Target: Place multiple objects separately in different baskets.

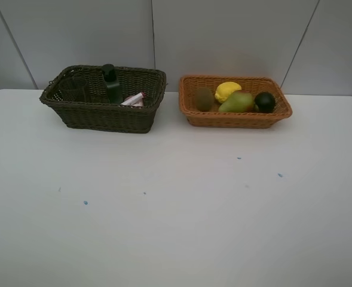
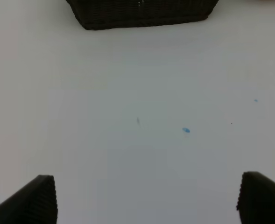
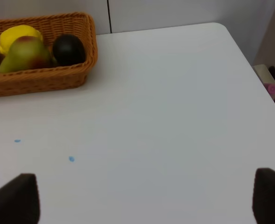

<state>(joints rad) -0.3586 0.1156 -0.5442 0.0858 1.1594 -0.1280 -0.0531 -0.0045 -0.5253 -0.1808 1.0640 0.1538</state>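
White table [image 1: 176, 209], grey wall behind. Left gripper [image 2: 146, 198] and right gripper [image 3: 146, 198]: fingers wide, holding nothing, baskets well ahead. Dark basket [image 1: 104, 113]: pump bottle [image 1: 111, 82], cup [image 1: 74, 89], marker [image 1: 134, 98]. Tan basket [image 1: 235, 116]: kiwi [image 1: 204, 98], lemon [image 1: 227, 91], pear [image 1: 237, 102], green fruit [image 1: 265, 101].

Dark brown woven basket [image 1: 104, 113], orange-tan woven basket [image 1: 235, 116], yellow lemon [image 1: 227, 91], white table [image 1: 176, 209] with blue specks.
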